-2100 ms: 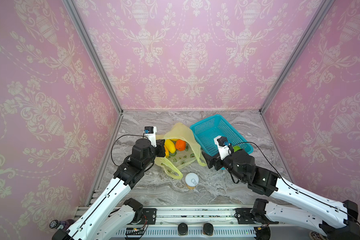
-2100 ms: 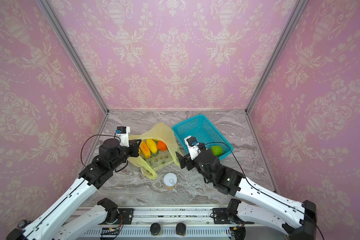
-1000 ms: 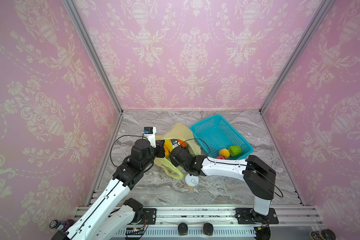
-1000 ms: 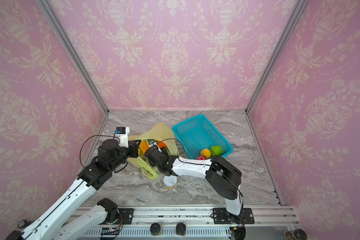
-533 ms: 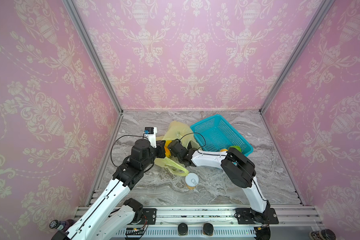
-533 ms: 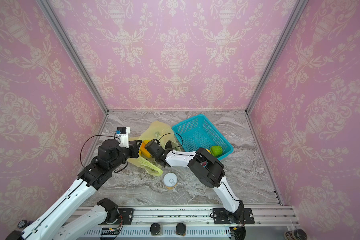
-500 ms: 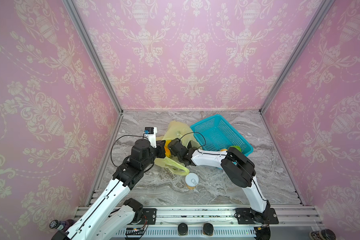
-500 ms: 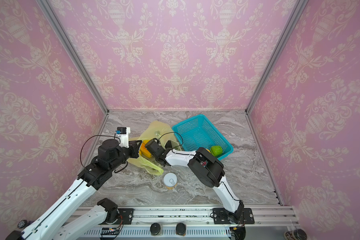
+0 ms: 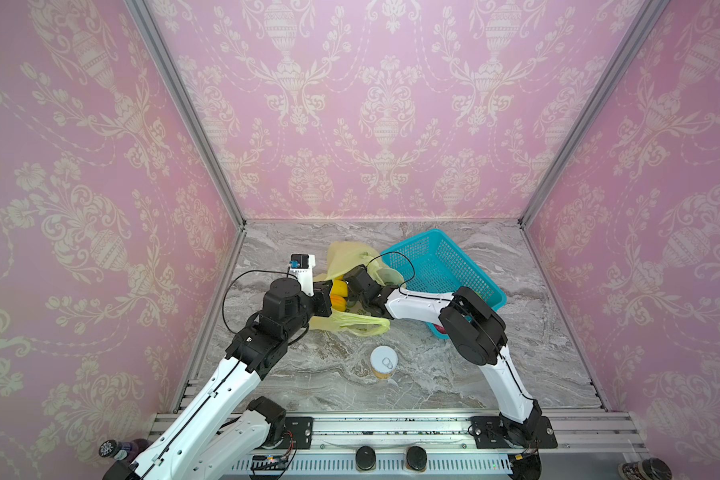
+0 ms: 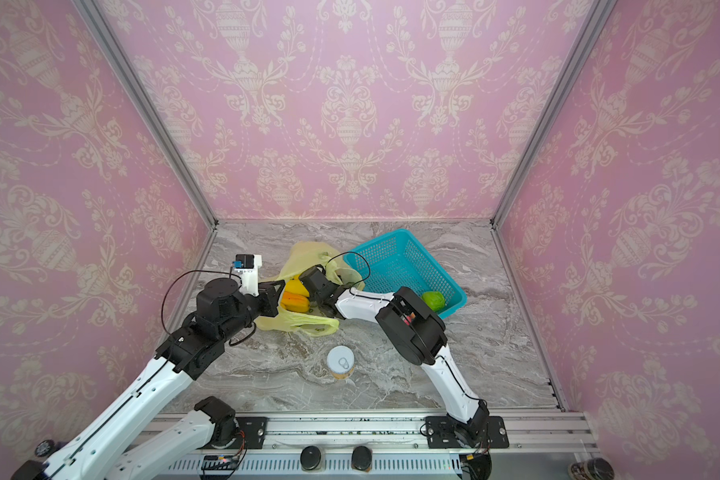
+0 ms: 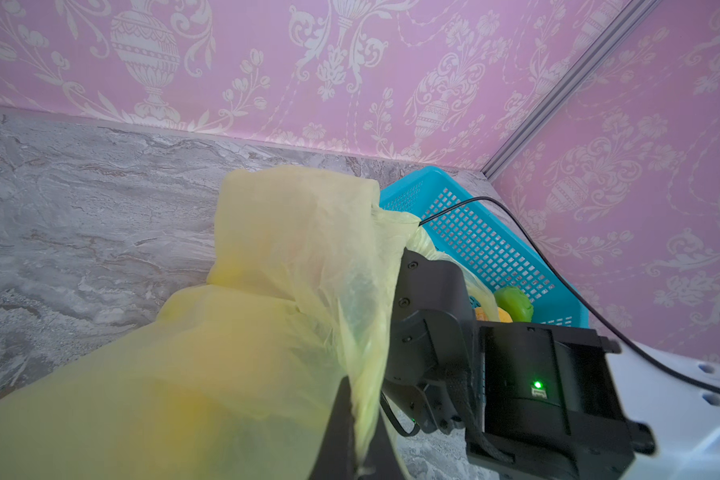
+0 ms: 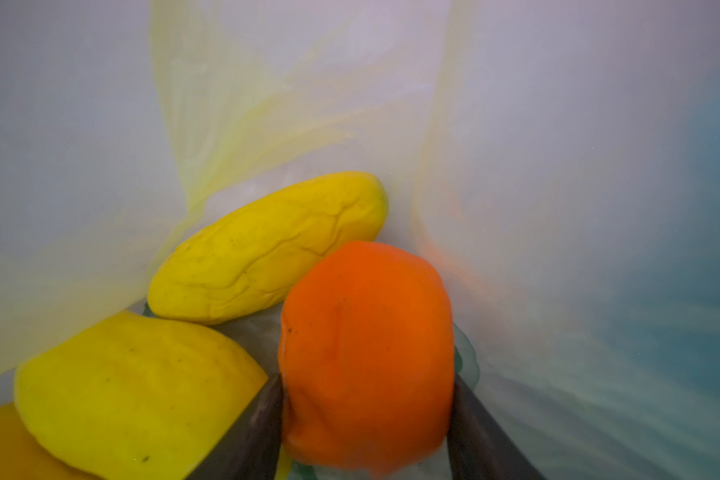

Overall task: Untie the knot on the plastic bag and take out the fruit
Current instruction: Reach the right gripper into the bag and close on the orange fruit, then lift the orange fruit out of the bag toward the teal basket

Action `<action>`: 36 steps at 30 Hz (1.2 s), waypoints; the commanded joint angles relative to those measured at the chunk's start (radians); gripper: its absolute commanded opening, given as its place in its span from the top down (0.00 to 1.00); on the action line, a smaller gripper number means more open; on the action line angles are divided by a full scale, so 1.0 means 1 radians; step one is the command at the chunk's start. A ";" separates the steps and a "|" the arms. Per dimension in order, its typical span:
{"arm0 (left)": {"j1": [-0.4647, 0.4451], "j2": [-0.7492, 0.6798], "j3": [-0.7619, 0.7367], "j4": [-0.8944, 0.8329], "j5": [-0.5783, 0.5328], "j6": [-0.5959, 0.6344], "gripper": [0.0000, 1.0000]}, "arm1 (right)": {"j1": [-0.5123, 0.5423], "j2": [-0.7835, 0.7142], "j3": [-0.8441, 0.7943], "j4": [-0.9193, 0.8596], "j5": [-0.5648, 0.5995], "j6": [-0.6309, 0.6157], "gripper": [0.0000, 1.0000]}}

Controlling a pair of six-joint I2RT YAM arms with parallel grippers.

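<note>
Fruit (image 12: 267, 249) looks soft, probably light; the right gripper (image 12: 366, 382) clasps an orange piece (image 12: 366, 353) mid-body. The left gripper (image 11: 358, 432) pinches the flimsy bag (image 11: 267, 291).

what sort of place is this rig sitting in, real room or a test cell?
Most likely a staged robot test cell, not a real room: wallpaper panels joined by bare aluminium struts, a marble-look tabletop, and two arms bolted to a metal rail along its front edge.

Top views high, looking down, wrist views close on bag (image 11: 267, 316)
</note>
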 commanded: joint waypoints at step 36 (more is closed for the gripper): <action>0.007 0.001 -0.048 0.028 -0.010 -0.031 1.00 | -0.069 -0.319 -0.412 0.277 -0.159 0.130 0.76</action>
